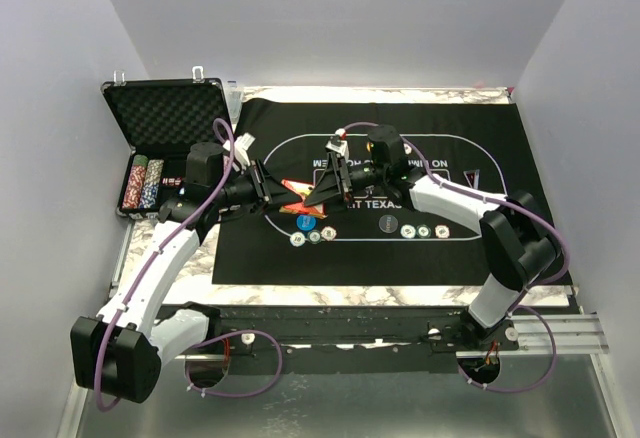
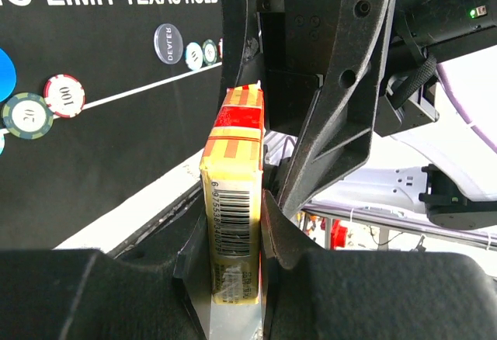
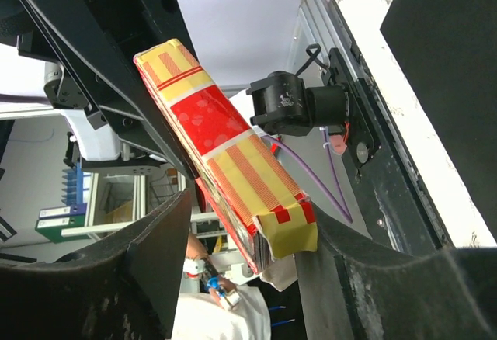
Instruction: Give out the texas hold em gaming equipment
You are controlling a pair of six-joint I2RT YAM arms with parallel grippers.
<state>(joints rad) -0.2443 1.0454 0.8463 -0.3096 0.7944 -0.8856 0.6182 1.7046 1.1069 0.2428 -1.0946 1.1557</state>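
ok so the card box (image 1: 298, 191) is up in the air over the left part of the mat (image 1: 480, 248), sandwiched between both arms. The left gripper (image 1: 285, 190) comes in from 9 o'clock and is clamped tight on the barcode end of the box, one finger on each broad face. The right gripper (image 1: 318, 193) comes in from 3 o'clock with its jaws partway closed, straddling the other end. In the right wrist view the box sits right against one finger (image 3: 342, 255), with a gap showing on the other side, so I honestly can't tell if it's got a real grip. A blue disc (image 1: 306, 223) and three chips (image 1: 314, 236) lie on the mat at 6 o'clock from the box.
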